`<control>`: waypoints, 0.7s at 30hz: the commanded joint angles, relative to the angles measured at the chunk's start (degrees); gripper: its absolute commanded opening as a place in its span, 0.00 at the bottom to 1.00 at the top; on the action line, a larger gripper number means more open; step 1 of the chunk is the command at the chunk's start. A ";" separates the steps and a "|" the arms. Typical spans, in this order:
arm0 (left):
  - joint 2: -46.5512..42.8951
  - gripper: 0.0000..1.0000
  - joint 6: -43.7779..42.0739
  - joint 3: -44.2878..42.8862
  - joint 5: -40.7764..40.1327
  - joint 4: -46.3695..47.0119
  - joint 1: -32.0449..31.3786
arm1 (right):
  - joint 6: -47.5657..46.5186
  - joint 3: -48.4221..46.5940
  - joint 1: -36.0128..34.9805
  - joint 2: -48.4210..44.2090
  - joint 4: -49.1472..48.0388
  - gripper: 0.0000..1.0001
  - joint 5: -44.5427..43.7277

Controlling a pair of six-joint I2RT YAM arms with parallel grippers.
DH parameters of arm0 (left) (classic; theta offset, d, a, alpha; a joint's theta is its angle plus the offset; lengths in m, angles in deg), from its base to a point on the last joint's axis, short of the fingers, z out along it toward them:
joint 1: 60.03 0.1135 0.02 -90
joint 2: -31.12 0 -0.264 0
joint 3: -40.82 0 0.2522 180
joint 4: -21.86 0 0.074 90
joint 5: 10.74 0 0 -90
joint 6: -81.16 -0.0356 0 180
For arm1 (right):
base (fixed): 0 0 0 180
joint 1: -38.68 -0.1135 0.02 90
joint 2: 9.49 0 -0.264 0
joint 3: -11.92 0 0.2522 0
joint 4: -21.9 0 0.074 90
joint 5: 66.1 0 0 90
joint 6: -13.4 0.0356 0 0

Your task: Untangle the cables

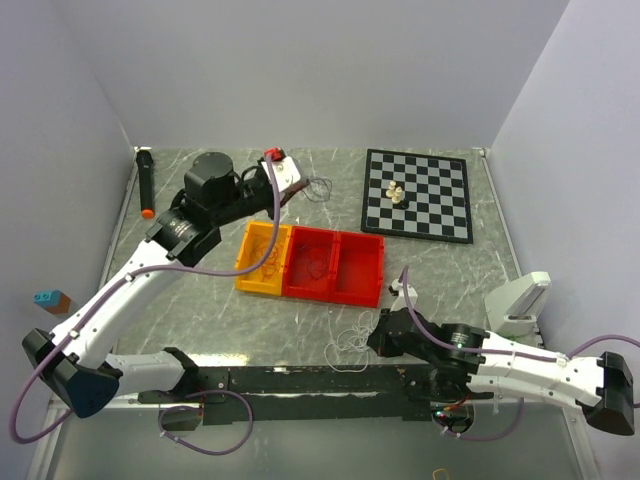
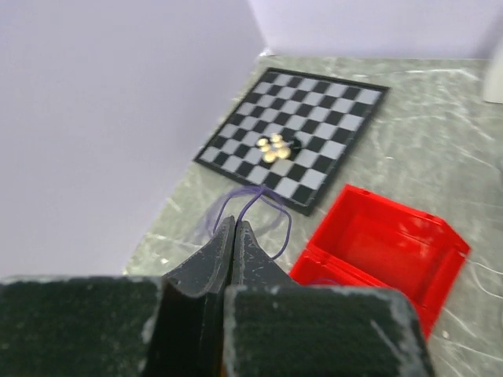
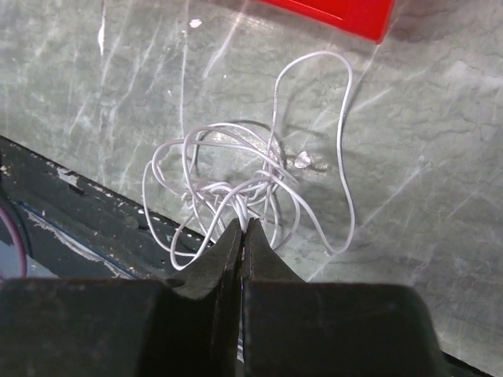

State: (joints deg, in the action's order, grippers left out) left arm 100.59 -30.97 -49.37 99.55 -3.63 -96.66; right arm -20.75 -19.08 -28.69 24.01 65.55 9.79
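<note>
My left gripper is at the back of the table, shut on a thin dark purple cable. In the left wrist view the jaws pinch its loops, which hang over the table. My right gripper is near the front edge, shut on a clump of white cable. In the right wrist view the tips grip several strands of the white tangle, which lies on the table. An orange-red cable lies in the yellow bin.
A red two-compartment bin adjoins the yellow bin, with a thin dark wire in its left half. A chessboard with a few pieces lies back right. A black marker lies back left. A black strip runs along the front edge.
</note>
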 commanded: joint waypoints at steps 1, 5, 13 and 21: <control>-1.62 0.01 0.68 3.54 5.81 -2.60 -0.12 | -1.80 -1.13 -0.39 -4.13 -1.41 0.00 -1.18; -2.32 0.01 0.24 9.70 5.55 -0.50 -0.12 | -4.17 -2.28 -0.39 -8.00 -1.94 0.00 -1.54; -0.13 0.01 -0.45 19.20 4.32 7.50 -0.38 | -6.90 -3.86 -0.39 -12.49 -3.70 0.00 -1.36; 2.07 0.68 -3.36 23.25 1.77 11.28 -2.22 | -8.74 -5.70 -0.48 -12.31 -5.28 0.00 -1.01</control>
State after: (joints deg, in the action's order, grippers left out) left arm 102.41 -33.66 -26.02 102.13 2.54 -98.08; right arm -27.68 -21.74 -28.69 11.97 63.36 9.38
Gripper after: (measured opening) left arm 0.457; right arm 0.017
